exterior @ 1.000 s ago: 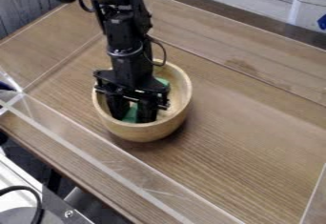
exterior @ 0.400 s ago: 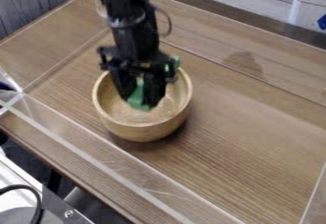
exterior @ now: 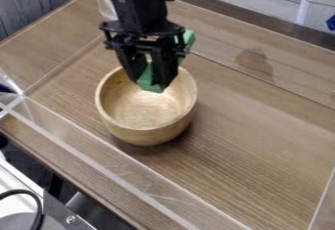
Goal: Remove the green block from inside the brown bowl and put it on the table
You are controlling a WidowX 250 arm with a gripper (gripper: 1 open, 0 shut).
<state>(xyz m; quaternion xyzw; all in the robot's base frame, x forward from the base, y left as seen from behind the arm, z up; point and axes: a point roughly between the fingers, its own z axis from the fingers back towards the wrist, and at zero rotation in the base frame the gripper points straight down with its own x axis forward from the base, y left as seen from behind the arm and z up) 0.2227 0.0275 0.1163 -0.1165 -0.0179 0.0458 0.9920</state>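
The green block point(exterior: 165, 68) hangs tilted above the brown bowl point(exterior: 147, 108), one end up near the arm and the other pointing down toward the bowl's rim. My gripper point(exterior: 149, 73) is shut on the block, its black fingers clamping it from both sides, and it points almost straight down. The bowl's pale inside holds nothing. It sits on the wood-grain table point(exterior: 249, 126), left of the middle.
Low clear acrylic walls point(exterior: 78, 141) run along the near and left edges of the table. A dark shadow point(exterior: 252, 58) marks the wood to the right of the arm. A white object point(exterior: 318, 9) stands at the top right corner.
The gripper has risen out of the bowl with the green block in it; the block, earlier down inside the bowl, now hangs above the rim. The bowl has not moved.
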